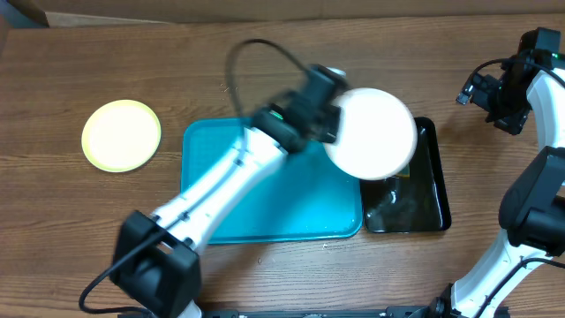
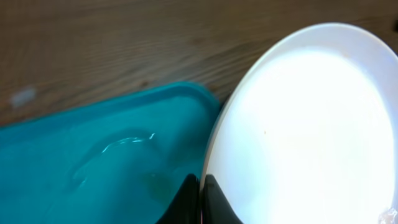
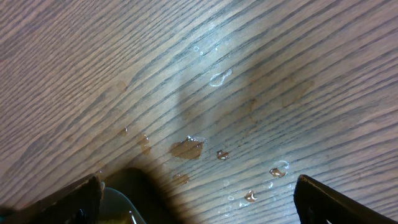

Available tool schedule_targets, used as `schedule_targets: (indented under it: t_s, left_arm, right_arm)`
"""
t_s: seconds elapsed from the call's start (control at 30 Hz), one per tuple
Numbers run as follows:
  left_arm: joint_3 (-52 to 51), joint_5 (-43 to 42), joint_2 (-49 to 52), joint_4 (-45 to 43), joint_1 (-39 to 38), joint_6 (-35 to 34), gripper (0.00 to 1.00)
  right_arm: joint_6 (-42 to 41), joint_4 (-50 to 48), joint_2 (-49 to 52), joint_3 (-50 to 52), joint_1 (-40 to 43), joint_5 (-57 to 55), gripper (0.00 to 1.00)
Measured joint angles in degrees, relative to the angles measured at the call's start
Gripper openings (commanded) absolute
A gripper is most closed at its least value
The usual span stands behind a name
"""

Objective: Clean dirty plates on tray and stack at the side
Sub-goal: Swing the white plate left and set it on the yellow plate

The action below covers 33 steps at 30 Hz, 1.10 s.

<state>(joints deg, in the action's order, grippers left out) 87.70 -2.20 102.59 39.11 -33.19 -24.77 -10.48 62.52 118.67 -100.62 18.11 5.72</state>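
My left gripper point(image 1: 328, 113) is shut on the rim of a white plate point(image 1: 372, 132) and holds it raised over the gap between the turquoise tray point(image 1: 309, 199) and the black tray. In the left wrist view the fingers point(image 2: 200, 200) pinch the plate's edge point(image 2: 305, 124), with the wet tray point(image 2: 93, 155) below. A pale yellow-green plate point(image 1: 121, 134) lies on the table at the left. A second white plate is not in view. My right gripper point(image 1: 494, 93) is open and empty at the far right, over bare wood point(image 3: 199, 205).
A narrow black tray point(image 1: 419, 199) holding liquid stands right of the turquoise tray. Water drops point(image 3: 186, 148) lie on the wooden table under the right gripper. The left arm stretches diagonally across the turquoise tray.
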Motion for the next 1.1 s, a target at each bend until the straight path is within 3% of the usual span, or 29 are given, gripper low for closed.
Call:
schedule_targets:
  t_s: [0.23,0.43,0.6,0.73,1.1]
  left_arm:
    - [0.02,-11.17,0.04,10.43,28.37,-1.2,0.04]
    - [0.02,-12.35,0.09,14.99,48.22,0.74,0.04]
    - [-0.02,-9.86,0.09,15.04,60.15,1.11,0.04]
    - [-1.22,-5.81,0.09,12.24,67.6,1.11,0.04]
    - [-4.96,0.04,0.24,6.14,69.18,1.11,0.04]
  right_arm:
    - [0.02,-0.02,0.0,0.0,0.0,0.0,1.0]
    - [0.02,0.0,0.0,0.0,0.0,0.04,1.0]
    - [0.0,-0.02,0.0,0.0,0.02,0.02,1.0]
    - [0.02,0.02,0.0,0.0,0.02,0.04,1.0]
    - [0.02,0.0,0.0,0.0,0.0,0.04,1.0]
